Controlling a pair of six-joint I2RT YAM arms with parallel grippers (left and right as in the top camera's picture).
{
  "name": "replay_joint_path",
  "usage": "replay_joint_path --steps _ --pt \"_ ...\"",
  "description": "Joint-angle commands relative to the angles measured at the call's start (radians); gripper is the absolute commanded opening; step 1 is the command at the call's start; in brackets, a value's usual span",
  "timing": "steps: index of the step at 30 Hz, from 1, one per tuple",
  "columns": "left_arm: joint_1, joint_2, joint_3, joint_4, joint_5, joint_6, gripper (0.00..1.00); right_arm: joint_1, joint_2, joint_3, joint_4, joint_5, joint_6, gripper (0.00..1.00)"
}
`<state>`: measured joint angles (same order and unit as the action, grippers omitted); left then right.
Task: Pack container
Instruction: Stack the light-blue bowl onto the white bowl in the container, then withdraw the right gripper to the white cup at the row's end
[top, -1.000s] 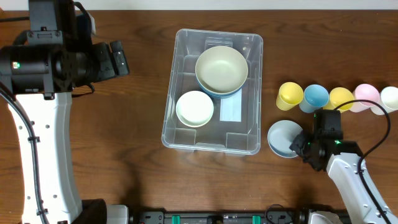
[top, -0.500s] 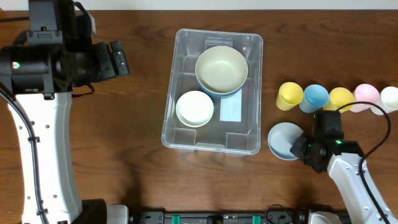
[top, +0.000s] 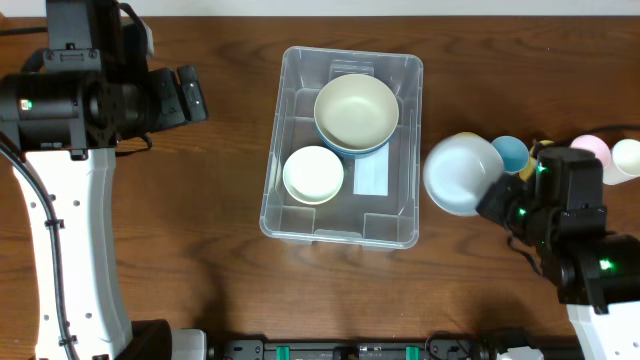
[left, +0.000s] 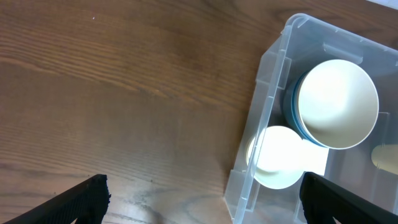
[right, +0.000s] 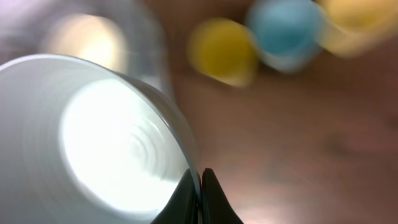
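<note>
While the right arm hangs beside the large clear rectangular plastic container (top: 272, 185): right gripper (right: 200, 186) pinches the rim of a pale round plastic bowl (top: 462, 173), tilted;
Left arm: far left, high; left gripper (left: 200, 198) jaws wide, empty;
Container: mid-table, holding two cream bowls (top: 356, 108);
Right wrist alone: blurred yellow plastic cup (right: 224, 50), mostly hidden overhead

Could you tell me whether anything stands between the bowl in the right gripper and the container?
Nothing visible does. The bowl, pinched by the right gripper, hangs just right of the container. The cups lie on its other side, away from the container.
</note>
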<state>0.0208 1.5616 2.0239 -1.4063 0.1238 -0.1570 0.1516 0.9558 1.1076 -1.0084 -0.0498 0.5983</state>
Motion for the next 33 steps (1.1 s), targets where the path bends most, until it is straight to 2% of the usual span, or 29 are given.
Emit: replay_joint_path --steps 1,5,9,15,21,22,24,25,29,33 --pt "0.003 0.0 -0.002 0.0 -0.012 0.003 0.98 0.106 0.056 0.055 0.049 -0.117 -0.03 0.02" --pt "0.003 0.0 -0.002 0.0 -0.012 0.003 0.98 0.246 0.185 0.06 0.174 -0.111 -0.006 0.02" --pt "0.003 0.0 -0.002 0.0 -0.012 0.003 0.98 0.336 0.391 0.066 0.288 -0.103 -0.004 0.01" --pt "0.003 0.0 -0.002 0.0 -0.012 0.003 0.98 0.39 0.668 0.101 0.465 -0.105 -0.035 0.02" --pt "0.003 0.0 -0.002 0.0 -0.012 0.003 0.98 0.42 0.779 0.119 0.52 -0.116 -0.038 0.01" --pt "0.003 0.0 -0.002 0.0 -0.012 0.003 0.98 0.425 0.779 0.119 0.527 -0.128 -0.053 0.03" --pt "0.003 0.0 -0.002 0.0 -0.012 0.003 0.98 0.428 0.764 0.124 0.532 -0.146 -0.087 0.24" --pt "0.003 0.0 -0.002 0.0 -0.012 0.003 0.98 0.428 0.748 0.128 0.527 -0.145 -0.098 0.31" --pt "0.003 0.0 -0.002 0.0 -0.012 0.003 0.98 0.401 0.637 0.136 0.51 -0.133 -0.107 0.44" --pt "0.003 0.0 -0.002 0.0 -0.012 0.003 0.98 0.323 0.48 0.136 0.439 -0.078 -0.106 0.51"
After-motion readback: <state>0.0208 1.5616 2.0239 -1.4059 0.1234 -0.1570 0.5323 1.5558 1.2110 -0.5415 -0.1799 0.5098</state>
